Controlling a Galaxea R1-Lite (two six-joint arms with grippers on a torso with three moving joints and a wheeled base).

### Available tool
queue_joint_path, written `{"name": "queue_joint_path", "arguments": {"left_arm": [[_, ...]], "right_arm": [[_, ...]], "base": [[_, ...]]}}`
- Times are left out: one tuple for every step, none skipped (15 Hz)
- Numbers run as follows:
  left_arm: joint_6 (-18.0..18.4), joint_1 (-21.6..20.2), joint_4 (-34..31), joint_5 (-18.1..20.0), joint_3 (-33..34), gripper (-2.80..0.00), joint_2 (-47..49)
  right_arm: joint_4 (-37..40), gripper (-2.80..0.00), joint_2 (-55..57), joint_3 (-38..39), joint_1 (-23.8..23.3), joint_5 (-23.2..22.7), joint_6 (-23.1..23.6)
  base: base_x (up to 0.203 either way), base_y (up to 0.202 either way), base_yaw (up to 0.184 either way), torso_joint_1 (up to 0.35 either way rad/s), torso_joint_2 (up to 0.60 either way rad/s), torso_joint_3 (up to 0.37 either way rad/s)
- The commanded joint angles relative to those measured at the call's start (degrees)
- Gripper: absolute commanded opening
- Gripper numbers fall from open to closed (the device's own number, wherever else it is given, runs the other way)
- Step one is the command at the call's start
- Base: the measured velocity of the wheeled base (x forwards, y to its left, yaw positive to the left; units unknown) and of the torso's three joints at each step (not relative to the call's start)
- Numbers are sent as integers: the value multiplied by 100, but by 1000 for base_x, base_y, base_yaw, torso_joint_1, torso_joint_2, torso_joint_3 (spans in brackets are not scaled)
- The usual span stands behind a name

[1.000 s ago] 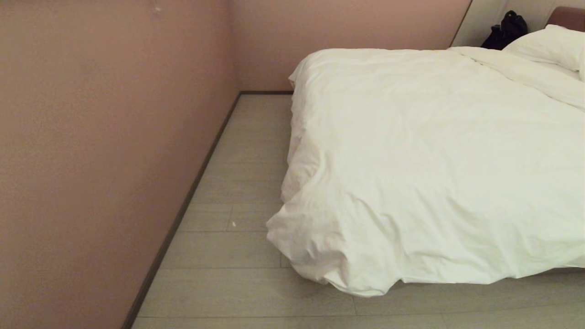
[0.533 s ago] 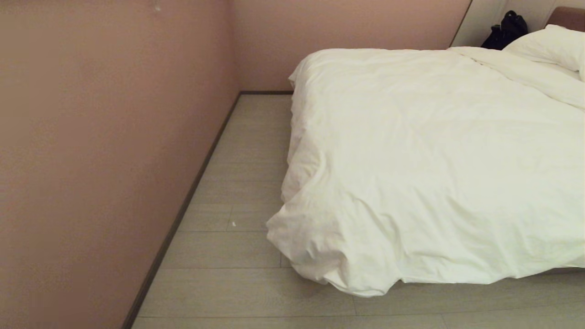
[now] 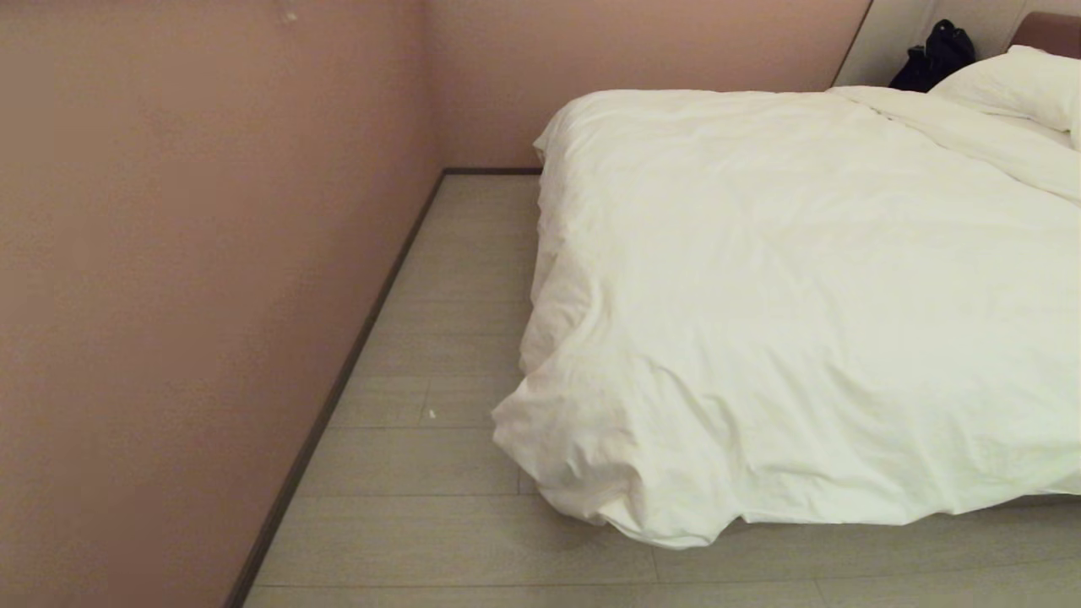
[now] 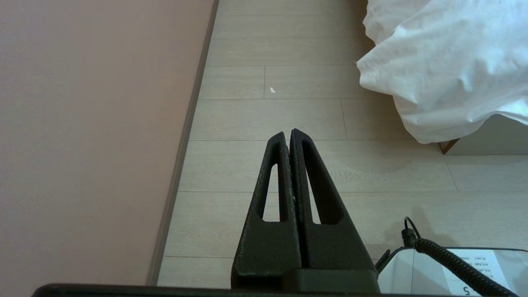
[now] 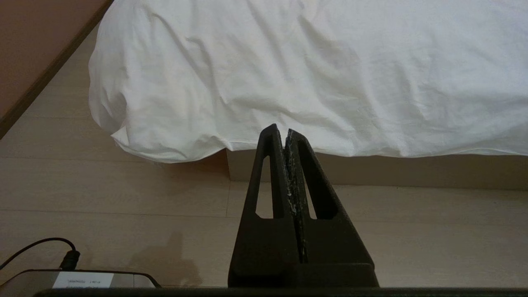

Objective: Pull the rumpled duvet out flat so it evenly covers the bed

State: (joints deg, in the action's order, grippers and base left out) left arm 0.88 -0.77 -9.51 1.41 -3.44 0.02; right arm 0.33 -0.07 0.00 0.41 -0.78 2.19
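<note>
Black left tool (image 4: 290,134) and right tool (image 5: 281,130) hang closed above floor (image 4: 288,111).

You've got a pink wall (image 3: 194,279) at 9 o'clock, pale plank floor (image 3: 439,338), a black bag (image 3: 933,55) and a pillow (image 3: 1018,84) at 1 o'clock.

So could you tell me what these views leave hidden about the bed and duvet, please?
- Head view: the duvet and bed run off the right edge, so evenness there is unknown.
- Head view: the black bag is half hidden by the pillow.
- Right wrist view: the duvet overhang hides most of the bed base.
</note>
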Motion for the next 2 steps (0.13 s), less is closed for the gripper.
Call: {"name": "queue_joint_path", "arguments": {"left_arm": [[-1, -2, -7, 0, 1, -280, -2], [-1, -2, -7, 0, 1, -280, -2]], "right_arm": [[2, -280, 7, 0, 2, -1, 0], [2, -280, 7, 0, 2, -1, 0]], "base": [[0, 0, 0, 0, 0, 0], [0, 0, 0, 0, 0, 0]]}}
